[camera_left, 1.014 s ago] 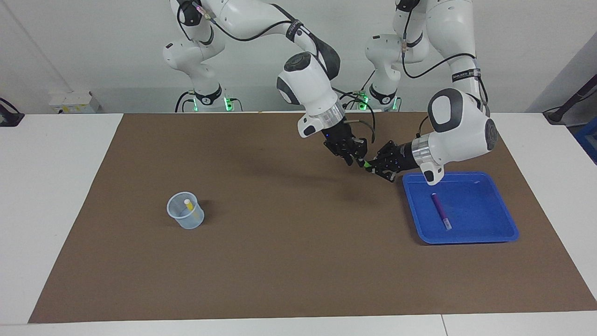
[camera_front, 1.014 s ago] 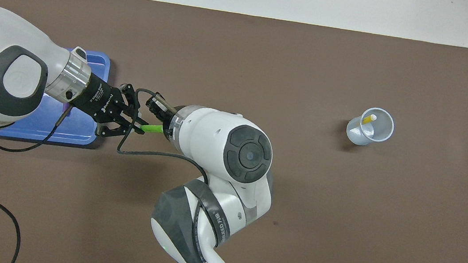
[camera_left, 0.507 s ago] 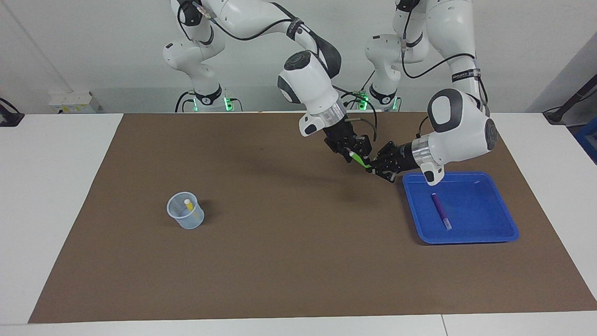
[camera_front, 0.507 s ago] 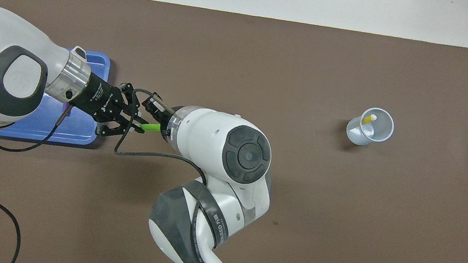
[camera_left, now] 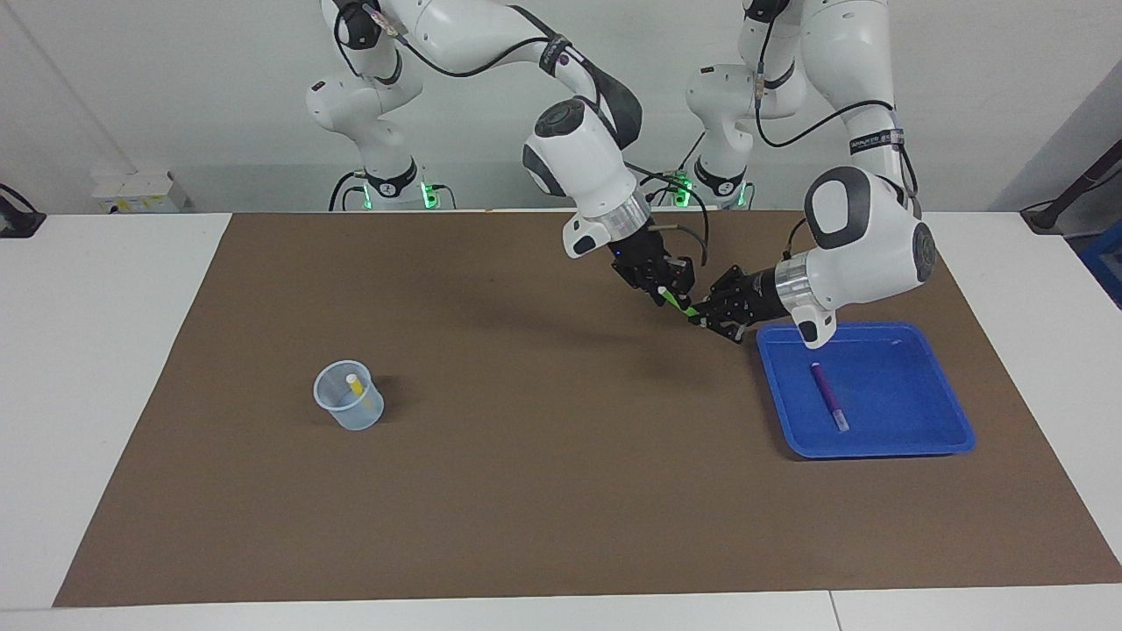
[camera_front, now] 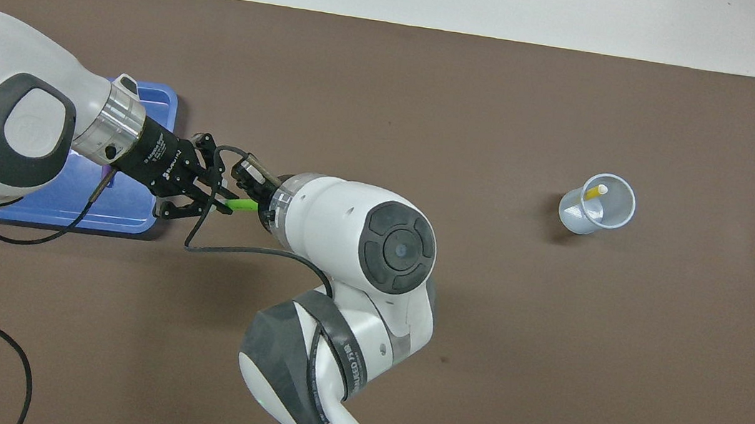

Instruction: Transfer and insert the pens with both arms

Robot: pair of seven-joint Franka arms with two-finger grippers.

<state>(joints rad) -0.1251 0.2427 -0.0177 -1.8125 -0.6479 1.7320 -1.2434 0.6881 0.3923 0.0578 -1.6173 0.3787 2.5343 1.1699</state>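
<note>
Green pen [camera_front: 241,205] held level between left gripper [camera_front: 219,201] and right gripper [camera_left: 668,294] (left clamped on it, right still closing), long axis three-to-nine o'clock overhead.

Brown mat [camera_left: 543,491]: broad bare stretch between the small translucent plastic cup [camera_left: 349,407] and the shallow square blue plastic tray [camera_left: 951,412]; nothing stands there.

Cup sits toward the right arm's end, alone, bare mat all round it; a slim yellow pen [camera_left: 353,383] leans inside, filling part of its mouth.

Tray at the left arm's end: a slim purple pen [camera_left: 828,396] lies flat mid-floor, bare floor either side.

Beside the tray's robot-side corner the air is crowded: left gripper [camera_left: 701,314] and right gripper [camera_left: 668,294] meet tip to tip over the mat on a slim green pen [camera_front: 240,205], a loose black cable [camera_front: 250,251] looping over them.
</note>
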